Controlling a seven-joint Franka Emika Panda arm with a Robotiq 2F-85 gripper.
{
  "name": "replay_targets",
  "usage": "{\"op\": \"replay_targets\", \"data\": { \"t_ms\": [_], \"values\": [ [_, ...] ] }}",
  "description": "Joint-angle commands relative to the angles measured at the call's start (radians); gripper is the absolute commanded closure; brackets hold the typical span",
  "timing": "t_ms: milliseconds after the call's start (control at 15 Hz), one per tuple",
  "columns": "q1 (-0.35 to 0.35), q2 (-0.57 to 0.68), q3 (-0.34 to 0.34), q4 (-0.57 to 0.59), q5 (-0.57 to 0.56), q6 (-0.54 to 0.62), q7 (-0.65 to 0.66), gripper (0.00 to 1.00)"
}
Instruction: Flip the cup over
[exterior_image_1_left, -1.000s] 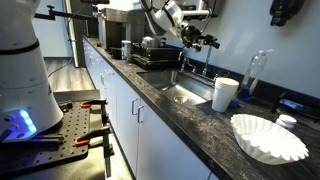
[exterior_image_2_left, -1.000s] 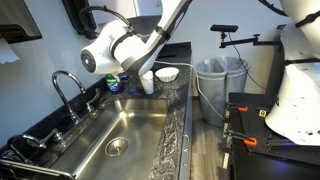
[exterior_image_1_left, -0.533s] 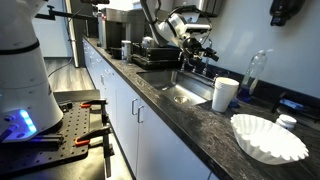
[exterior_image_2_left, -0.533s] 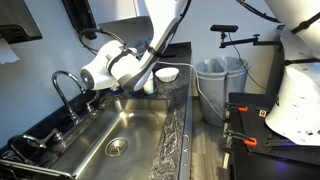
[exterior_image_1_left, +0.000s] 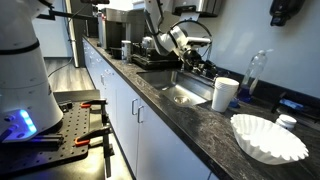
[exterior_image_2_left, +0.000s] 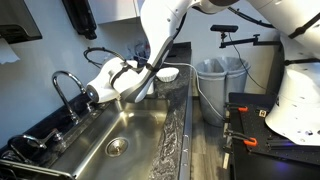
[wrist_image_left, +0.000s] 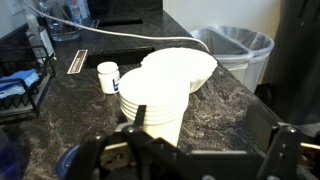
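The cup (wrist_image_left: 160, 105) stands upright, wide mouth up, dead ahead of the gripper (wrist_image_left: 205, 142); fingers apart, empty.

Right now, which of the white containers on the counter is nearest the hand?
The plain white tapered cup, right in front of the hand in the wrist view; the wide white fluted filter bowl and small white jar sit beyond it.
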Motion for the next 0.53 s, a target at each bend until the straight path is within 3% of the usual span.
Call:
{"op": "replay_targets", "data": {
  "t_ms": [0,467],
  "values": [
    [0.017,0.050,-0.021,0.057,-0.003,-0.035,-0.037,0.00],
    [0.005,0.058,-0.016,0.028,0.004,-0.011,-0.016,0.00]
  ]
}}
